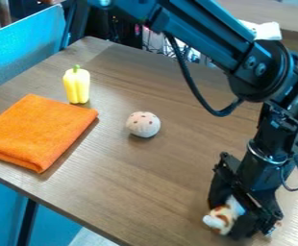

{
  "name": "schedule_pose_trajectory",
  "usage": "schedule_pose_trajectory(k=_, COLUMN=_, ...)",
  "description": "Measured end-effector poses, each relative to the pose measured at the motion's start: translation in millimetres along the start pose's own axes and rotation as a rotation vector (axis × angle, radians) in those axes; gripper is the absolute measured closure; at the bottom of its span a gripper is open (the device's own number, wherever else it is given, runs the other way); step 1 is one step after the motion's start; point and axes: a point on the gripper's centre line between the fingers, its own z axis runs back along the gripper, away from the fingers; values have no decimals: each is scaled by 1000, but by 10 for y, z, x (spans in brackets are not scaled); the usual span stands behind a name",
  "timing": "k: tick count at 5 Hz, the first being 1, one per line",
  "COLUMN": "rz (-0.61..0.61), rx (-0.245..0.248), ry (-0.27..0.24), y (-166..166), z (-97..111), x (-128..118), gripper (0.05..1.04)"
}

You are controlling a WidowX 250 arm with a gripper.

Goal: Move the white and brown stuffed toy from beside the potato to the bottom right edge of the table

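Note:
The black gripper (229, 222) is low at the lower right, near the table's front edge, its fingers pointing down. It is closed around a small white toy with orange-brown patches (221, 220), part of which sticks out at the left of the fingers. The fingers hide much of the toy, and whether it touches the table I cannot tell. Left of the arm, mid-table, lies a pale toy potato with dark reddish spots (143, 124). A yellow pepper with a green stem (77, 85) stands upright farther back, beside a folded orange cloth (38, 131) at the left.
The brown wooden table (145, 178) has its front edge running diagonally from the left down to the bottom. A blue panel (24, 55) stands behind its left side. The arm and a loose black cable (191, 85) span the upper right, above the table.

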Motion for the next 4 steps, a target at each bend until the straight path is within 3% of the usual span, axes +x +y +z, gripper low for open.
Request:
schedule_pose_trajectory(k=1, rz=6, rx=-68, ry=-3, y=-29, z=39, x=-4, gripper=75)
schedule_pose_trajectory(k=2, rz=97, rx=-168, ry=-74, y=144, z=405, x=-116, gripper=79)
schedule_pose_trajectory(k=3, rz=159, rx=-217, ry=-150, y=433, z=712, x=-188, gripper=79)
schedule_pose_trajectory(k=4, rz=282, rx=-224, ry=-211, y=905, z=922, x=-294, gripper=79)
